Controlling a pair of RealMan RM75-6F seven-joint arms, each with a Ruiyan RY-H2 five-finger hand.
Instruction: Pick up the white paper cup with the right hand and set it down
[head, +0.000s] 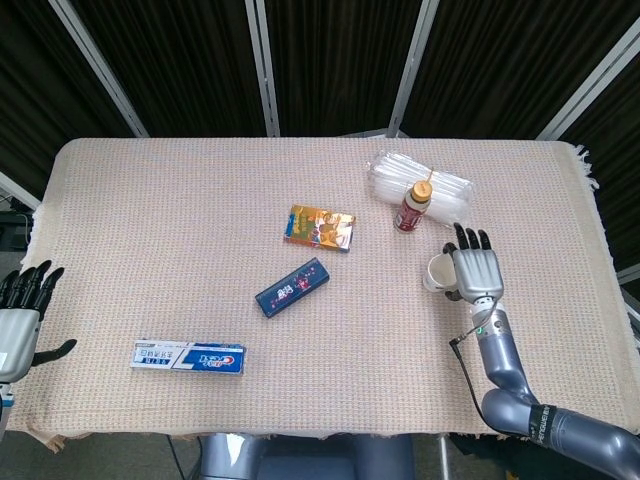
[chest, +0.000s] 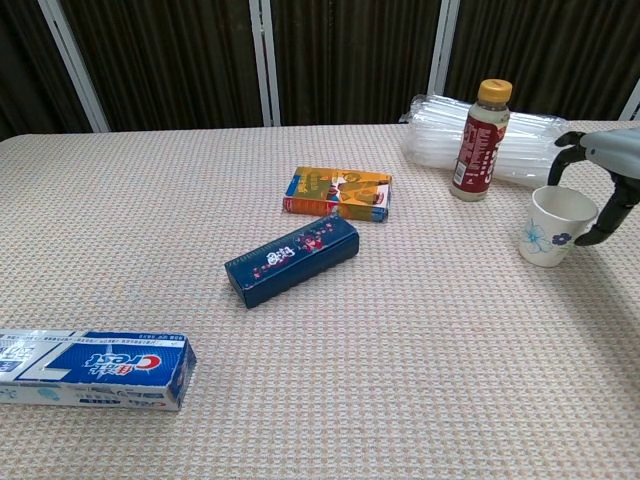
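Two robot hands frame a beige woven cloth-covered table: the left robot hand hangs open and empty at the near left edge, by a blue-and-white toothpaste box. Further in, the right robot hand cups its spread fingers around the upright white paper cup with a blue flower print, not visibly gripping it. Beyond stand a red-labelled bottle with a tan cap and a clear plastic bundle.
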